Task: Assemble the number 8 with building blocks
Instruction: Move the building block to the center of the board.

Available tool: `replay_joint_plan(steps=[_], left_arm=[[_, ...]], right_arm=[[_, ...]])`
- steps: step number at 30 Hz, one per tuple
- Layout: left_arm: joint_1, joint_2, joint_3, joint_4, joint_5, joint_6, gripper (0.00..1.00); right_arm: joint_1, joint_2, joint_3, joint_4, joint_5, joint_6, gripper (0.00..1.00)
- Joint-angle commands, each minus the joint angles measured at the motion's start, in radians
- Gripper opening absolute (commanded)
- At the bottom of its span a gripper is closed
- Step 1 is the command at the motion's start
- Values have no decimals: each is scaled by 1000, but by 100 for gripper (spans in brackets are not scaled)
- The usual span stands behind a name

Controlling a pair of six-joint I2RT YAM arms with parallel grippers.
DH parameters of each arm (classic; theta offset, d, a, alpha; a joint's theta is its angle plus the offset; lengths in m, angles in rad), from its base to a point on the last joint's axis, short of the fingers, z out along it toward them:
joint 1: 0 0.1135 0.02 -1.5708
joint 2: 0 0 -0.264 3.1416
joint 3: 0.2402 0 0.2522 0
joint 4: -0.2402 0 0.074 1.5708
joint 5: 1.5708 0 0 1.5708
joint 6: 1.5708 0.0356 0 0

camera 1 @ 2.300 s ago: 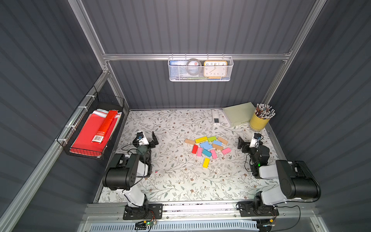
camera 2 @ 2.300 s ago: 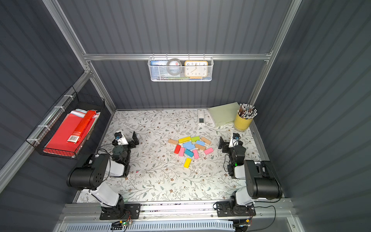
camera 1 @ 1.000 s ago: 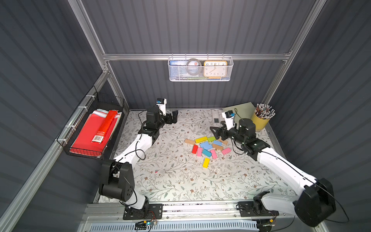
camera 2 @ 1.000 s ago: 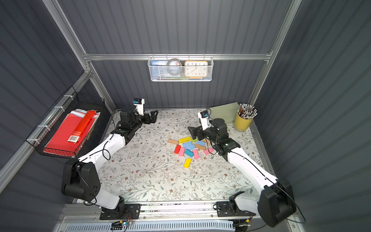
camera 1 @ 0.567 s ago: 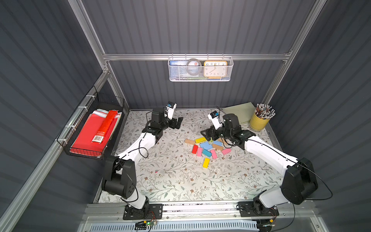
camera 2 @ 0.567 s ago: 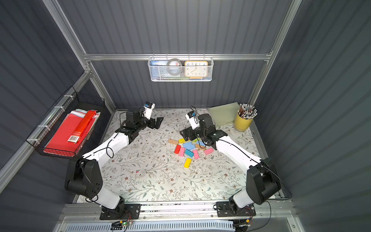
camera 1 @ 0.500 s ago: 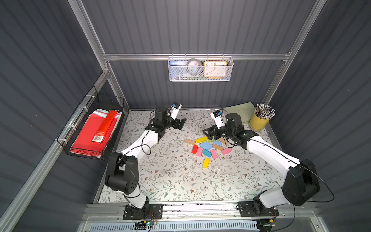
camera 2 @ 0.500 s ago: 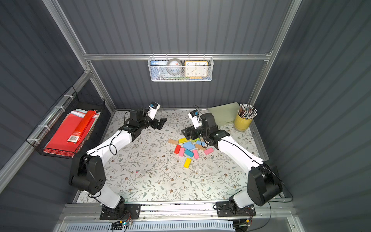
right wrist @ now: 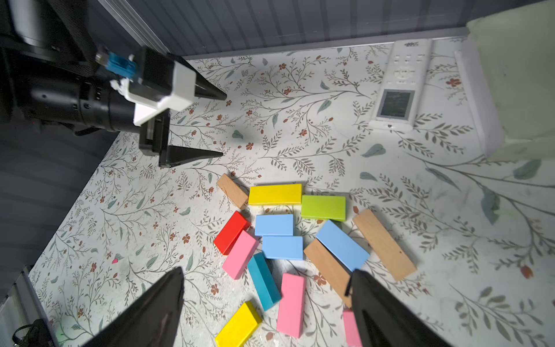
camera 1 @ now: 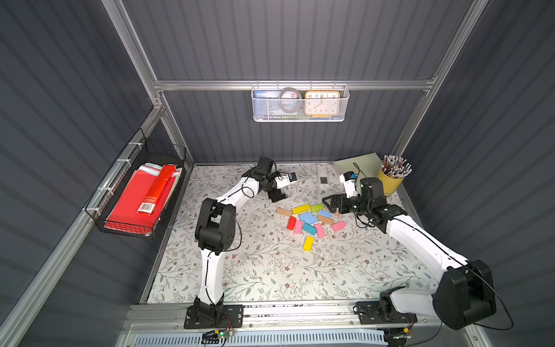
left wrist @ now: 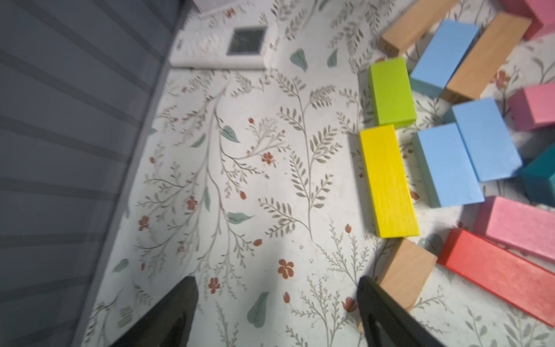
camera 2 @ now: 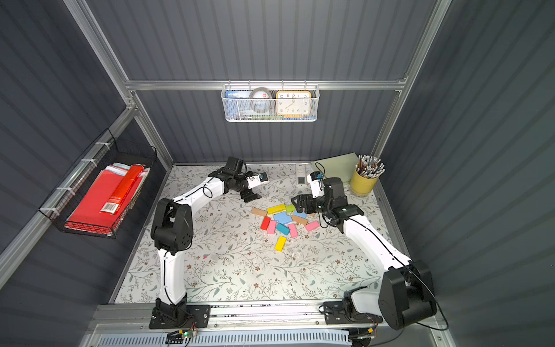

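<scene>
while loose, building blocks (camera 1: 306, 217); left gripper (right wrist: 223, 125), right gripper (right wrist: 267, 270) agape

- Both top views: sharp, surface (camera 1: 270, 270) brightly lit from overhead, walls (camera 1: 60, 90) dark, edges bowed.
- Left wrist: blurred; left claw (left wrist: 276, 281) shadows the surface.
- Right wrist: sharp; right claw (right wrist: 266, 272) soft.

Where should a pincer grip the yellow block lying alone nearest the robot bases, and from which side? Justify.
Probably grip the lone yellow block across its two long sides at mid-length, descending from above. It lies flat on the table, apart from the pile, with bare cloth along both long sides. Its width is the shorter span.
</scene>
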Motion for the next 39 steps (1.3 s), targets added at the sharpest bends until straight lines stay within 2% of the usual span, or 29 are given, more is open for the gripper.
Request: replay_joint_plan(steps=[1, 9, 21, 25, 39], left_arm=[[-20, 24, 35, -187, 61, 211, 85], [-47, -10, -40, -165, 83, 220, 82], [-57, -66, -149, -141, 48, 215, 81], [-61, -59, -156, -140, 36, 191, 77], [-77, -56, -205, -115, -21, 196, 77]], right_arm=[[-7, -44, -35, -29, -21, 24, 91], [-11, -114, -95, -31, -17, 38, 90], [-12, -122, -108, -53, -25, 36, 90], [-12, -130, -116, -43, -26, 42, 90], [-17, -127, -129, -46, -18, 31, 90]])
